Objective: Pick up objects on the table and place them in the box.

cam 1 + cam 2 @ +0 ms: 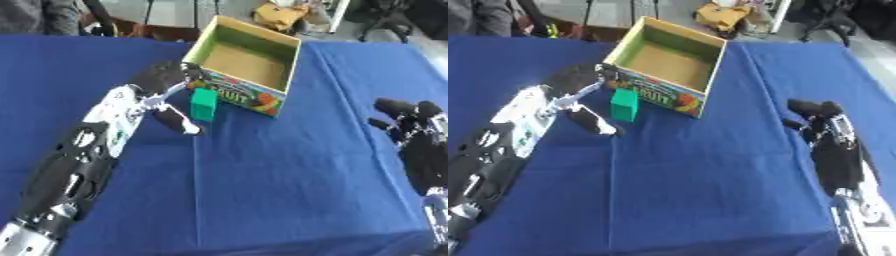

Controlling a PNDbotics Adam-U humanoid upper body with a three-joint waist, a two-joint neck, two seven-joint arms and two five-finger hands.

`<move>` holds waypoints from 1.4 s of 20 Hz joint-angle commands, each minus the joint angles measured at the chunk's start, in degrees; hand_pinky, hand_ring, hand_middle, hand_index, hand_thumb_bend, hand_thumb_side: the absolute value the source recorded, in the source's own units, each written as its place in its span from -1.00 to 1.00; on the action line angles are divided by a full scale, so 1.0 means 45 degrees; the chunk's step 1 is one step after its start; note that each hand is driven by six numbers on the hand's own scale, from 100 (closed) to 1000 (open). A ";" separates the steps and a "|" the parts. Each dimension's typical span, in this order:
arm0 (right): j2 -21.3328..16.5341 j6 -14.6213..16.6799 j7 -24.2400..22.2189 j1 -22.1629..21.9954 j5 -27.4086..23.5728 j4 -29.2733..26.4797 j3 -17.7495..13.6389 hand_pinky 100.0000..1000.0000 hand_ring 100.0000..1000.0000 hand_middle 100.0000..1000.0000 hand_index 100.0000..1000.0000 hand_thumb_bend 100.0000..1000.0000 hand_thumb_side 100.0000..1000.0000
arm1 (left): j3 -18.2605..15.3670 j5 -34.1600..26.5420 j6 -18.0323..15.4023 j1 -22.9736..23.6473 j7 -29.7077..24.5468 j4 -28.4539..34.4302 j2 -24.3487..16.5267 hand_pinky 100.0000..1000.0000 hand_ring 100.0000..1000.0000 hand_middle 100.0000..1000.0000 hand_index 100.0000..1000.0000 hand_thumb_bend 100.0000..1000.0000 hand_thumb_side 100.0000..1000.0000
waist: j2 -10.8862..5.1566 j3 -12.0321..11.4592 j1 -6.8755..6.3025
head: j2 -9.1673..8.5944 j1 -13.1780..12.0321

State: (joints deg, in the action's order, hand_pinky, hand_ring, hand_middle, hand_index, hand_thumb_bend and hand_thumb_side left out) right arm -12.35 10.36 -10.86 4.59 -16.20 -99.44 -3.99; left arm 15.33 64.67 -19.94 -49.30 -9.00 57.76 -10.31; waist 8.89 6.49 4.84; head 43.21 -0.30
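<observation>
While the left hand reaches in from seven o'clock, its fingers are right by the green block, and the thumb juts down toward five o'clock, just beside the block's lower left edge. Those fingers are not curled round the block, but whether they are touching it, I cannot tell — the hand is dark and blurred at that spot. The green block stands upright, touching or just short of the near wall of the box, at the box's seven o'clock corner. Under the block is the blue tablecloth, though I cannot tell whether the block rests on it. That box is open at the top, with a yellow-green rim, a brown cardboard floor and colourful fruit print on the near side; nothing shows inside it. Over at three o'clock, the right hand rests well apart from the box, fingers relaxed and spread, pointing left toward ten o'clock, holding nothing.
</observation>
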 commanded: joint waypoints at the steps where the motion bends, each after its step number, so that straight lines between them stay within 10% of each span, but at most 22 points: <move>1: -0.0157 0.0033 -0.0062 0.0134 -0.0017 -0.0085 -0.0021 0.62 0.82 0.51 0.44 -1.00 0.73 | -0.0183 0.0393 -0.0084 -0.0364 0.0205 -0.0107 0.0112 0.53 0.51 0.40 0.75 0.71 -0.35 | -0.0139 0.0070 -0.0008 | -0.0096 -0.0059; 28: -0.0130 -0.0016 -0.0166 0.0212 -0.0087 -0.0004 0.0103 0.62 0.80 0.51 0.45 -1.00 0.78 | -0.1115 0.0663 -0.0520 -0.1314 -0.1454 -0.1523 0.0098 0.52 0.46 0.29 0.70 0.28 -0.53 | -0.0036 0.0720 -0.0117 | -0.0235 -0.0271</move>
State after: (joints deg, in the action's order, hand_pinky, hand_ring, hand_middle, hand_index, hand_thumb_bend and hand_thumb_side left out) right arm -12.27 10.21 -11.45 5.03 -16.28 -98.91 -3.46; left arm 11.03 68.02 -22.00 -53.62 -14.73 50.51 -8.67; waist 9.47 9.59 4.33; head 42.67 -1.38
